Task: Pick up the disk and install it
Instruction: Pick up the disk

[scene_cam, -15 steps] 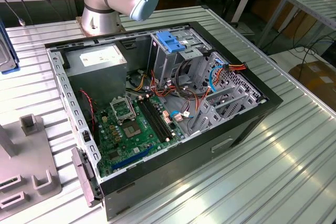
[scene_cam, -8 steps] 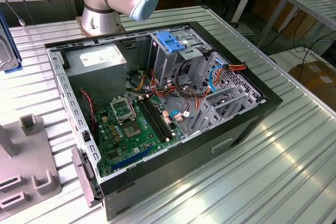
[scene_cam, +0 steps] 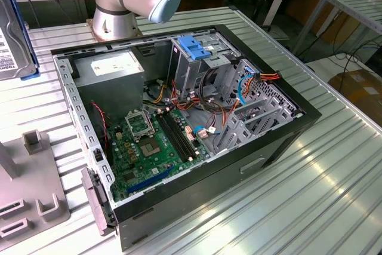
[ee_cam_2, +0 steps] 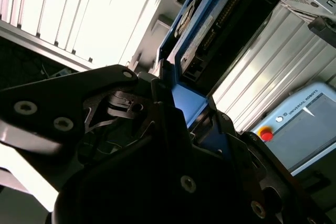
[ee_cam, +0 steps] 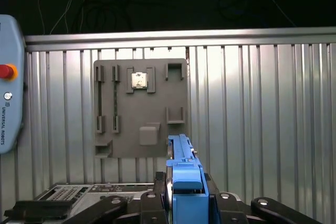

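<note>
The disk (scene_cam: pixel 8 35) stands upright at the exterior view's far left, above the table and apart from the open computer case (scene_cam: pixel 268 141). It is grey metal with a white label and a blue rail along its edge. In the second wrist view my black gripper (ee_cam_2: pixel 178 108) is shut on the disk (ee_cam_2: pixel 210 30) at its blue rail. In the first wrist view the disk (ee_cam: pixel 185 179) is seen edge-on, clamped between the gripper (ee_cam: pixel 186 200) fingers. The drive cage (scene_cam: pixel 194 49) with a blue plastic top sits at the back of the case.
Inside the case lie a motherboard (scene_cam: pixel 152 147), a grey power supply (scene_cam: pixel 110 67) and loose cables (scene_cam: pixel 209 111). A grey fixture plate (scene_cam: pixel 30 183) lies on the ribbed metal table (scene_cam: pixel 310 195); it is also in the first wrist view (ee_cam: pixel 140 108). A teach pendant (ee_cam: pixel 8 87) lies beside it.
</note>
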You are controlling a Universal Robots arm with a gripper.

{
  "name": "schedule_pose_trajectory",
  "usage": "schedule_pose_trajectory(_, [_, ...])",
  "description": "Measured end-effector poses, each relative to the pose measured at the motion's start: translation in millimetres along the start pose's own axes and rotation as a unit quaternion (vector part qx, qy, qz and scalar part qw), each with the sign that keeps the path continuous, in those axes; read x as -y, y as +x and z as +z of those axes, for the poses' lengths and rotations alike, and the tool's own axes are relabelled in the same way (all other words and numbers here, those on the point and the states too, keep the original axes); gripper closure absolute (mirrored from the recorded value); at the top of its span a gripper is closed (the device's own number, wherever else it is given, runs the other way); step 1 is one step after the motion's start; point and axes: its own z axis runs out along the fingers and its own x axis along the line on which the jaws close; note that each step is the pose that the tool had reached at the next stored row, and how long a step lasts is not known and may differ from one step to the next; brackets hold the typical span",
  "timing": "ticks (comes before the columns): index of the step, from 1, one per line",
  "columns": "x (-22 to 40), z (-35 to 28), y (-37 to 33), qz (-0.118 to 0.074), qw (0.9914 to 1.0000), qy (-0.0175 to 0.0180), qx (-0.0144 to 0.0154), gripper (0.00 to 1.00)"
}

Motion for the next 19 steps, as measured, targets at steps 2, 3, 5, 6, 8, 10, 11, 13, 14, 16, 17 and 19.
schedule_pose_trajectory(2, [3.2,-0.1,-0.1,0.0,1.0,0.0,0.0,0.63])
schedule_pose_trajectory(3, [5.0,-0.1,-0.2,0.0,1.0,0.0,0.0,0.63])
schedule_pose_trajectory(5, [8.0,-0.1,-0.2,0.0,1.0,0.0,-0.0001,0.63])
schedule_pose_trajectory(6, [9.3,-0.2,-0.3,0.0,1.0,0.0,0.0,0.63])
schedule_pose_trajectory(8, [10.8,-0.2,-0.3,0.0,1.0,0.0,0.0,0.63])
schedule_pose_trajectory(10, [12.8,-0.2,-0.4,0.0,1.0,0.0,0.0,0.63])
schedule_pose_trajectory(11, [14.1,-0.2,-0.4,0.0,1.0,0.0,0.0,0.63])
schedule_pose_trajectory(13, [18.9,-0.3,-0.6,0.0,1.0,0.0,0.0,0.63])
schedule_pose_trajectory(14, [20.8,-0.3,-0.6,0.0,1.0,0.0,0.0,0.63])
schedule_pose_trajectory(16, [24.2,-0.4,-0.8,0.0,1.0,0.0,0.0,0.63])
schedule_pose_trajectory(17, [25.9,-0.4,-0.8,0.0,1.0,0.0,0.0,0.63])
schedule_pose_trajectory(19, [29.6,-0.4,-0.9,0.0,1.0,0.0,0.0,0.63])
